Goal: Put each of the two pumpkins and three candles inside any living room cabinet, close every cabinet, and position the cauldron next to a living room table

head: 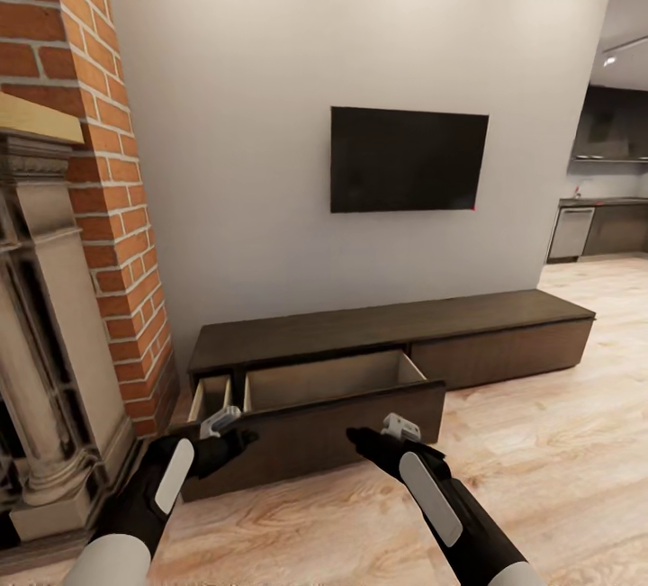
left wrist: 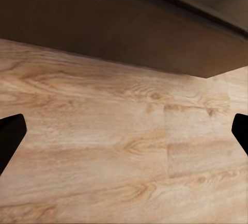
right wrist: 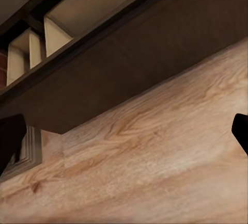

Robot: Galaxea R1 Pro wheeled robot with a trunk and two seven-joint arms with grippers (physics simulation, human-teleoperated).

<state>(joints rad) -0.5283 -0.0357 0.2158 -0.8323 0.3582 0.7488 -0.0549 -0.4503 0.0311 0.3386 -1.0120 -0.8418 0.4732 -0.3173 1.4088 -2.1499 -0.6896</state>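
Note:
The long dark brown cabinet (head: 387,327) stands against the white wall, and one wide drawer (head: 328,379) is pulled out, showing light wood insides with nothing visible in them. A narrower compartment (head: 209,395) beside it is open too. My left gripper (head: 238,437) hovers open in front of the drawer's left end. My right gripper (head: 360,437) is open before the drawer front. In the left wrist view the dark fingertips (left wrist: 11,133) stand wide apart over bare floor. The right wrist view looks down at the drawer front (right wrist: 134,64). Pumpkins, candles, cauldron and coffee table are out of view.
A brick chimney and stone fireplace surround (head: 54,316) rise close at my left. A black TV (head: 407,159) hangs above the cabinet. Light wood floor (head: 549,460) stretches to the right toward a grey kitchen (head: 598,226) in the background.

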